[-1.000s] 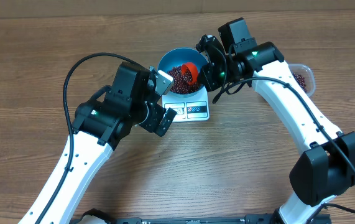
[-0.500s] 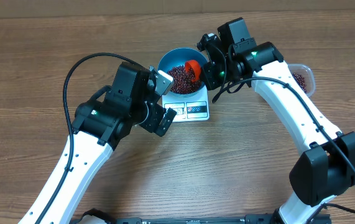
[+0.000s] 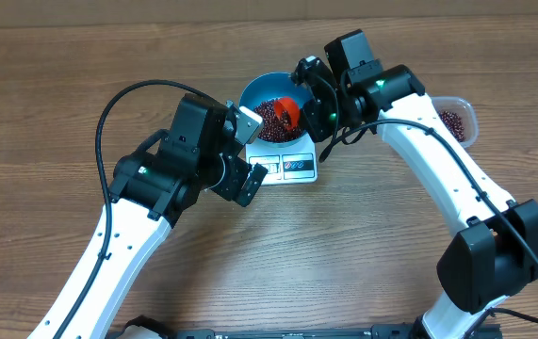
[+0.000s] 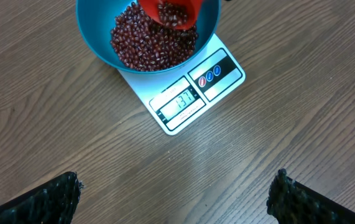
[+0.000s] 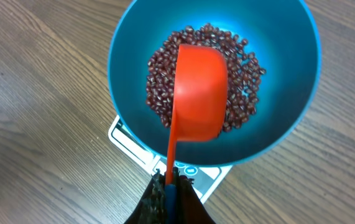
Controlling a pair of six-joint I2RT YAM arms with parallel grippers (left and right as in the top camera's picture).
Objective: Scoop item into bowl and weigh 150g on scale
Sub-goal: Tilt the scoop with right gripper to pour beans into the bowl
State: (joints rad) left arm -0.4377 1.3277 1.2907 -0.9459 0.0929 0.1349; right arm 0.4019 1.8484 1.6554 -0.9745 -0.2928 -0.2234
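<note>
Over at the right gripper (image 5: pixel 172 193): clamped fully shut on the thin handle (image 5: pixel 172 149) of an orange-red scoop (image 5: pixel 199 93). Holds that scoop down inside the blue bowl (image 5: pixel 289 62), over the beans (image 5: pixel 158 81), cup tipped on its side. From the right wrist, only the back of the cup; from the left wrist, the open mouth, with several beans lying in it. Now the bowl: sitting on the white scale (image 4: pixel 224 81), covering the far end, front strip in plain sight. Reads 137 on the display (image 4: pixel 178 99). Dark red-brown beans heaped across the bowl's bottom, blue walls bare above them. Across to the left gripper (image 4: pixel 177 199): spread fully wide, gripping nothing, hovering over the wooden table (image 3: pixel 61 94) just beside the scale. Dark fingers (image 4: pixel 46 199) at the bottom corners of that wrist view. Far off by the right arm, a clear tub (image 3: pixel 457 118) with more beans inside.
</note>
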